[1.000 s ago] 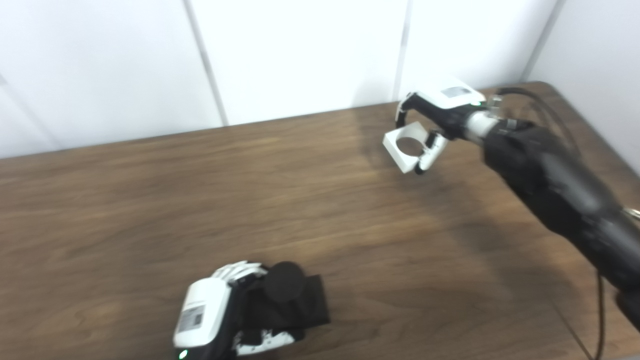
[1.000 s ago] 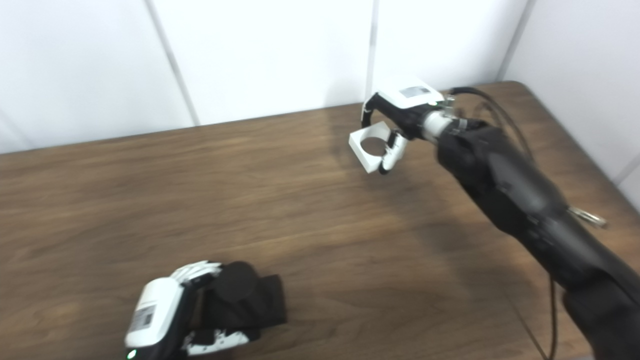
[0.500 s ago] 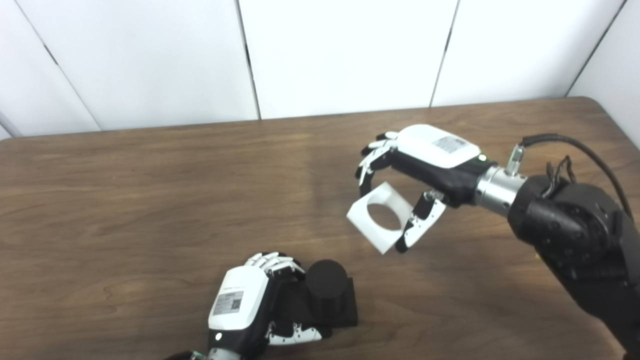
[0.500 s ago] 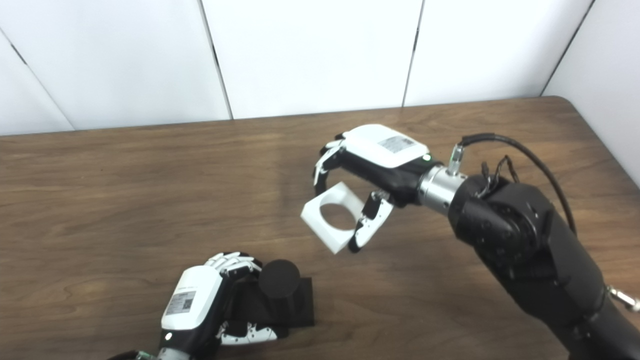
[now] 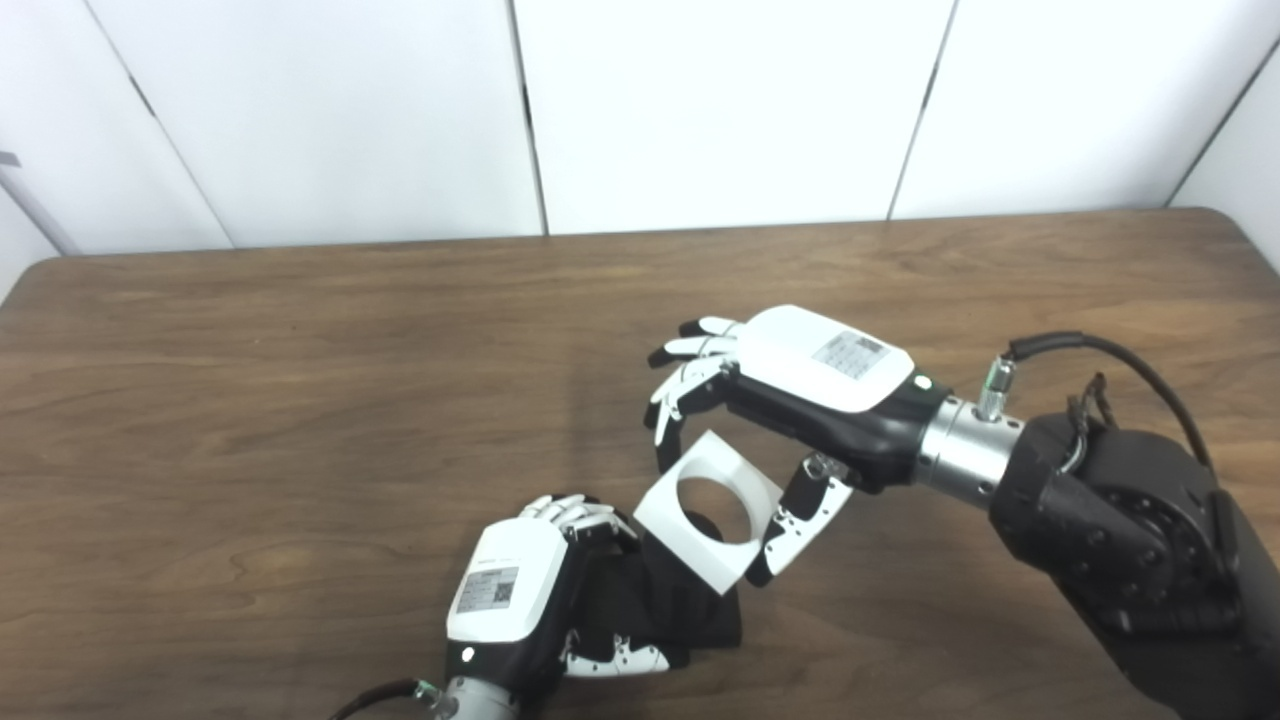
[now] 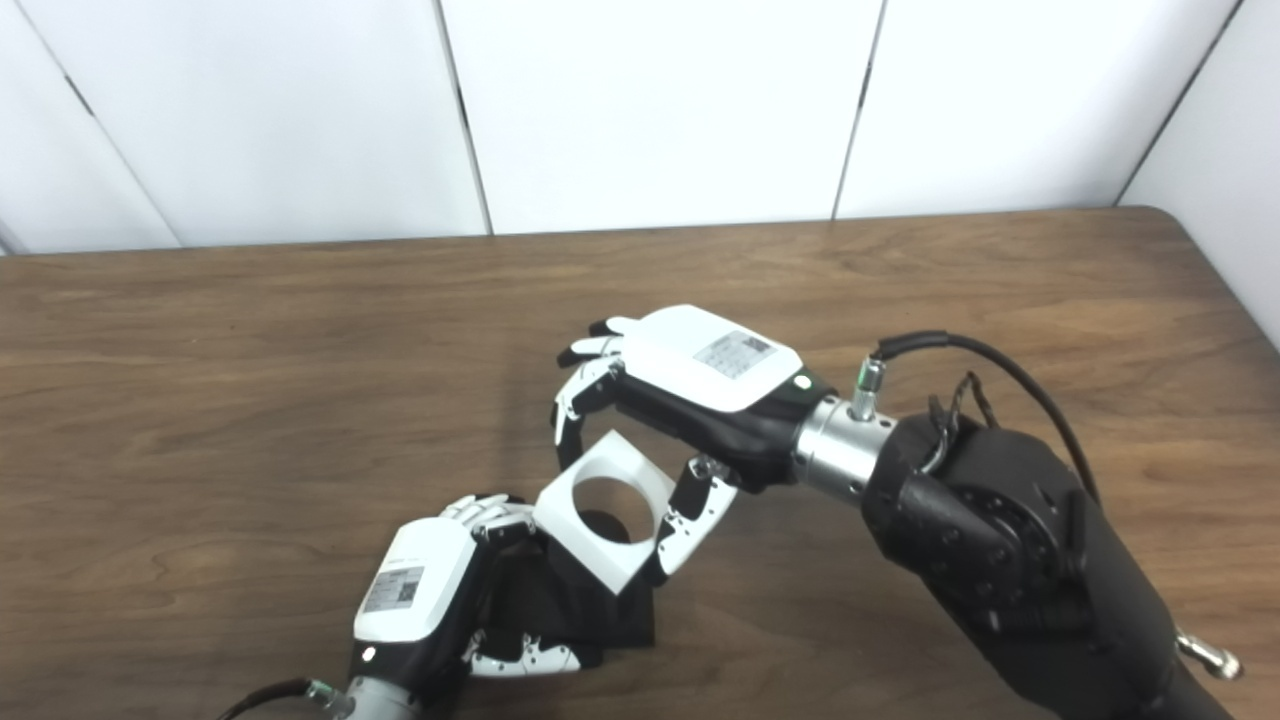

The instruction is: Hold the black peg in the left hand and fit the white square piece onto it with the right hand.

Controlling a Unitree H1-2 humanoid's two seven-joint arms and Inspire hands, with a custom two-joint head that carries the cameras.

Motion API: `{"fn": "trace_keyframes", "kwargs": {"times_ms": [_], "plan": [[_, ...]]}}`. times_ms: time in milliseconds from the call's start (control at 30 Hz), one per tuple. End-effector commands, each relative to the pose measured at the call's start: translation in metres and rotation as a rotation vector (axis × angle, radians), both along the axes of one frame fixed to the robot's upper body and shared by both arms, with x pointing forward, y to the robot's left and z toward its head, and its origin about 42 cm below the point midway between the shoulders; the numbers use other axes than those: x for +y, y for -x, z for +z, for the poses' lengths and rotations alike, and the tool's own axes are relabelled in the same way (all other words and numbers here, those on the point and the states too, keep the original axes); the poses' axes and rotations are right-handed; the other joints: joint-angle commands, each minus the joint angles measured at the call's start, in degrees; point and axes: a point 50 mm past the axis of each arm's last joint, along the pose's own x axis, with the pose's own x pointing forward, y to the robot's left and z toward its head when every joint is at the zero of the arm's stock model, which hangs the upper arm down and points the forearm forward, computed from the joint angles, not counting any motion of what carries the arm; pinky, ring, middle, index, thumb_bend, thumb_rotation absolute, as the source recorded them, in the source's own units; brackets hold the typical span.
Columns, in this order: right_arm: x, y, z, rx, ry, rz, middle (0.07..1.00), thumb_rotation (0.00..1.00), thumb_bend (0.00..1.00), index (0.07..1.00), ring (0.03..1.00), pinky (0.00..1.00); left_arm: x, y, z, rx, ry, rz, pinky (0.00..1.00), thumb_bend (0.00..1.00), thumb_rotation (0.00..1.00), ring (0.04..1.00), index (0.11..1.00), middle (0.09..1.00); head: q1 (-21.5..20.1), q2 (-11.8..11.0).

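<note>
Over the black peg clamped by left robot hand, right robot hand grips white square piece; labels unreadable.

Left hand clenched low — right hand curled, pinching above.

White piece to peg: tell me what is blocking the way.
Nothing visible. The right hand holds the white piece tilted right over the black peg, whose top shows through the hole. The left hand grips the peg's base from the side, clear of the path.
</note>
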Motion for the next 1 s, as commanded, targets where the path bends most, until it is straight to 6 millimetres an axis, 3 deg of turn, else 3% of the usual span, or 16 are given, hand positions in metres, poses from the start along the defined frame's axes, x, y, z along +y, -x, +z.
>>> {"fn": "trace_keyframes", "kwargs": {"times_ms": [0, 967], "plan": [[0.004, 0.002, 0.007, -0.062, -0.009, 0.021, 0.742, 0.13, 0.52, 0.481, 0.904, 0.97, -0.012, 0.002, -0.004, 0.056, 0.008, -0.024, 0.87, 0.52, 0.05, 0.818, 0.482, 0.747, -0.02, 0.06], [0.011, -0.002, -0.014, -0.034, 0.007, 0.032, 0.742, 0.13, 0.52, 0.482, 0.911, 0.96, -0.013, 0.003, -0.001, 0.055, 0.019, -0.028, 0.87, 0.52, 0.05, 0.818, 0.482, 0.748, -0.37, 0.53]]}}
